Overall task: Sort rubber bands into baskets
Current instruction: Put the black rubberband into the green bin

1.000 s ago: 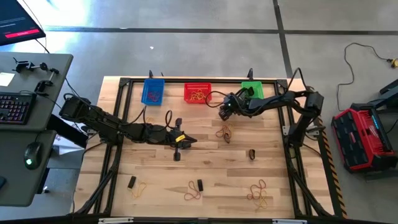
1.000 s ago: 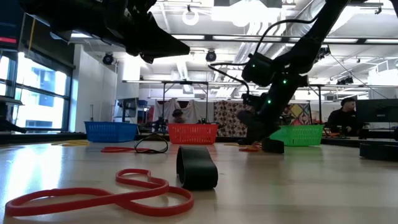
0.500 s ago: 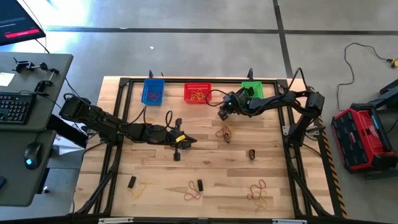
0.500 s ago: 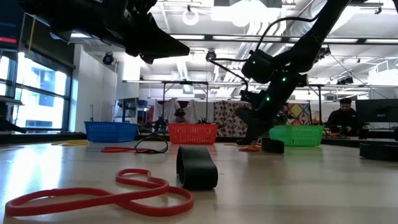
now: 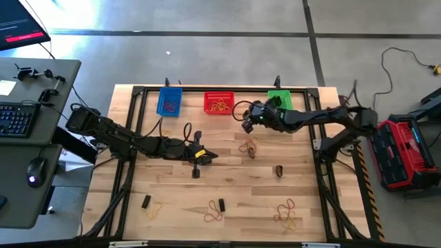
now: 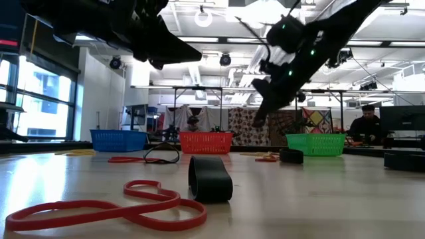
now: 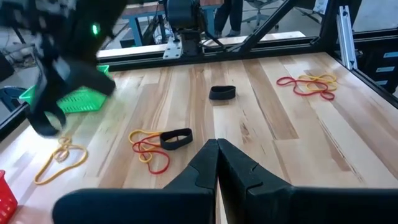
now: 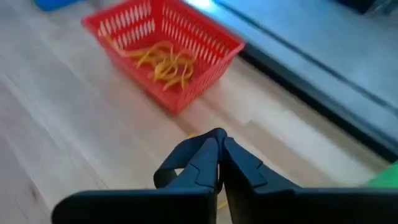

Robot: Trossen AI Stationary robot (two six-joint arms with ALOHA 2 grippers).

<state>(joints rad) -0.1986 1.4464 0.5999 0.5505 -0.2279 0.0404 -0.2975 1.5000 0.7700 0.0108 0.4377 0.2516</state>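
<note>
Red mesh marks the middle basket (image 5: 219, 102) of the three along the table's far edge, with the blue basket (image 5: 169, 101) on its left and the green basket (image 5: 279, 99) on its right. Yellow-orange rubber bands (image 8: 163, 60) lie heaped inside the red one. The right gripper (image 5: 246, 124) hangs above the table between the red and green baskets, its fingers (image 8: 214, 163) pressed together. The right wrist view shows a thin dark loop (image 8: 169, 176) beside those closed tips, but I cannot tell whether it is pinched or only lies behind them. Just nearer the front from this claw, a dark thick band (image 5: 252, 149) and thin tan and red loops (image 5: 245, 145) lie on the wood, apart from the fingers. The left gripper (image 5: 212, 156) hovers above the table's middle, shut with nothing between its tips. Other bands lie scattered toward the front edge: a dark one (image 5: 221, 204), an orange tangle (image 5: 213, 215) and a red-and-yellow cluster (image 5: 287, 213).
</note>
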